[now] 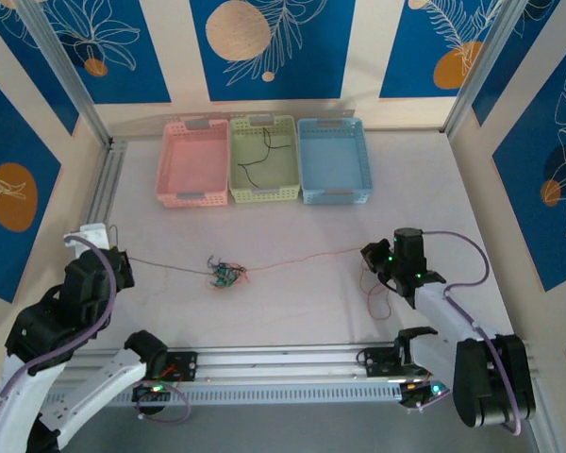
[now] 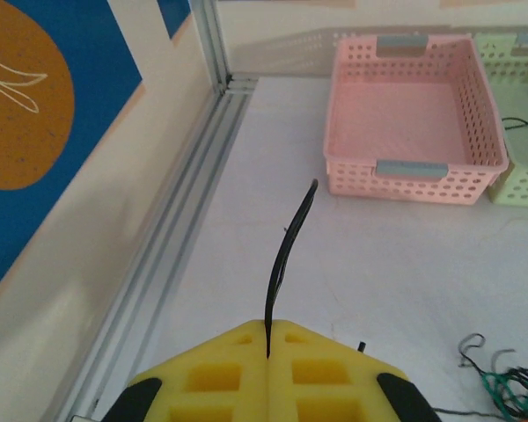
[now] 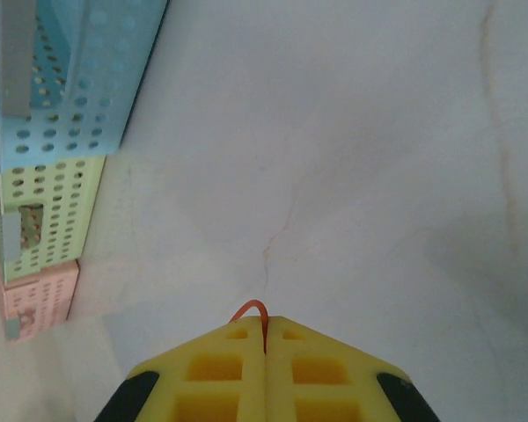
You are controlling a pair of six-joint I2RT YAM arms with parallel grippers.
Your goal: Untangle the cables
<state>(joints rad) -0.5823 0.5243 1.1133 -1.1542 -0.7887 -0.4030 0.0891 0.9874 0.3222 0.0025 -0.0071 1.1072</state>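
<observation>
Running nine-to-three o'clock, the cables [image 1: 227, 275] (bunched nearer left) stretched between closed jaws: left gripper [image 2: 268, 338] pinching the black wire [image 2: 286, 255], right gripper [image 3: 265, 330] the orange wire [image 3: 251, 309].

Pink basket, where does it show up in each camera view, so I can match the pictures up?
Top external: the pink basket sits above centre, leftmost in the far row.
Left wrist: the pink basket is at upper right, open side up.
Right wrist: the pink basket is at the lower left edge, with only a corner visible.
Shared landmark: the green basket right next to it.
</observation>
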